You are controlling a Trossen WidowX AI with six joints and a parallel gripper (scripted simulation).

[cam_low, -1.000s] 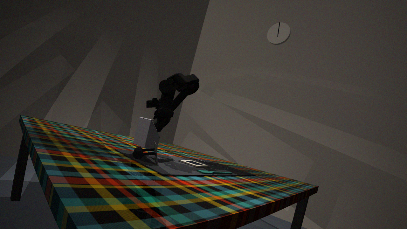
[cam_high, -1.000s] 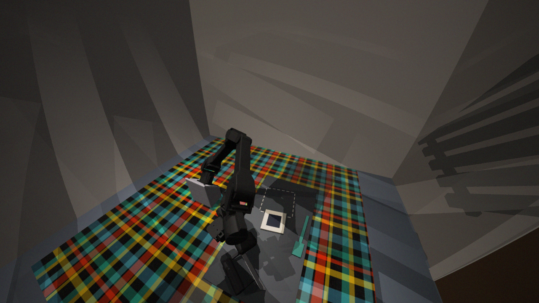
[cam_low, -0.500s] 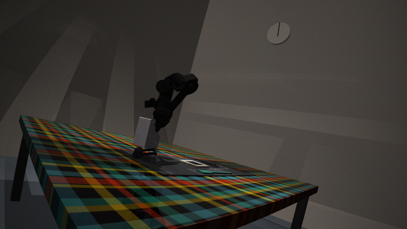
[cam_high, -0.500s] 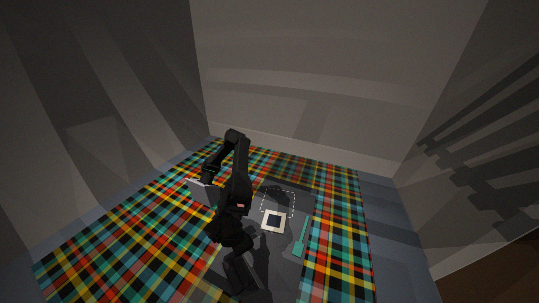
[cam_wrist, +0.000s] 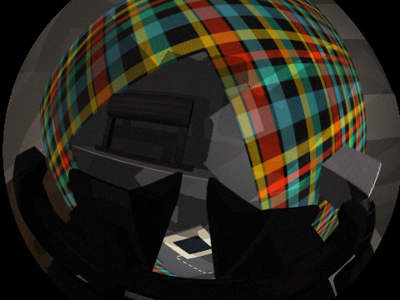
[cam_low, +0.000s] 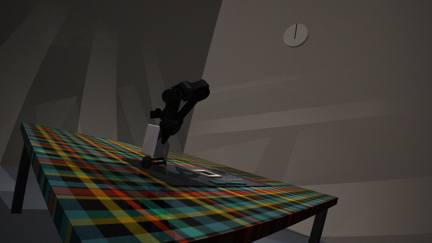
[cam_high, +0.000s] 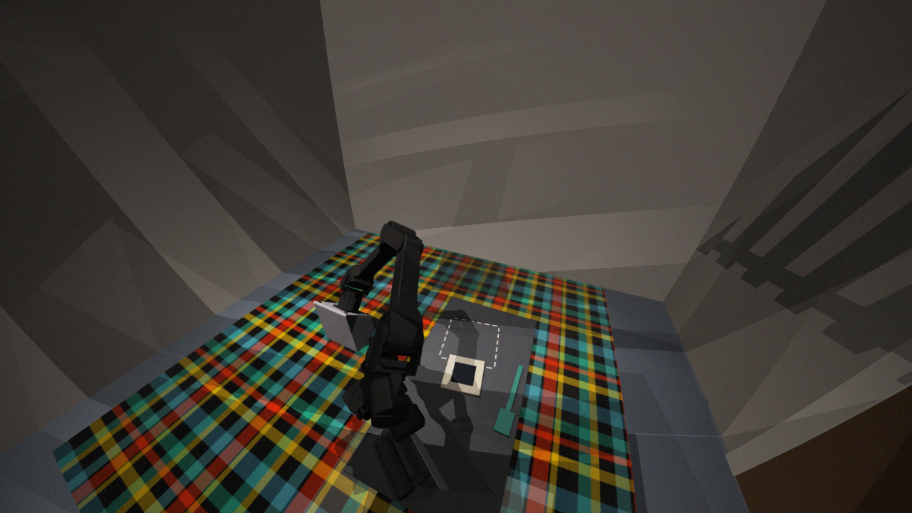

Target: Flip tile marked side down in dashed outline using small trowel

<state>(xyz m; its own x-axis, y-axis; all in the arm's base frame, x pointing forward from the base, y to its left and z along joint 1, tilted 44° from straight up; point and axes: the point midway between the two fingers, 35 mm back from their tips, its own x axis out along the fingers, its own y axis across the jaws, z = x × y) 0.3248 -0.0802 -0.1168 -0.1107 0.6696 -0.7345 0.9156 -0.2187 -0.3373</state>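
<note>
Pincer (cam_high: 402, 428) (cam_low: 163, 141) (cam_wrist: 195, 180) slightly open, raised; tile (cam_high: 463, 375) (cam_low: 207, 173) (cam_wrist: 192, 245) flat on mat (cam_high: 519, 338) (cam_low: 181, 180) (cam_wrist: 183, 79), lower, well apart

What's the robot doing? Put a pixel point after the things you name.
A black robot arm (cam_high: 406, 274) (cam_low: 190, 108) is bent over the mat (cam_high: 516, 338) (cam_low: 181, 179) (cam_wrist: 200, 75). Its fingers (cam_low: 164, 138) are a little apart, holding nothing. The tile (cam_high: 464, 374) (cam_low: 208, 173) (cam_wrist: 192, 245) lies flat, dark square up, mostly outside the dashed outline (cam_high: 498, 344) (cam_wrist: 193, 267). A green tool (cam_high: 504, 421) (cam_low: 217, 182) lies nearby.

A thin grey plate with a black cylindrical bar handle (cam_high: 394, 469) (cam_low: 146, 162) (cam_wrist: 150, 109) stood on edge below the fingers (cam_low: 165, 138). A round, pale wall clock (cam_low: 288, 36) with a dark hand hung well apart from them, higher up.
</note>
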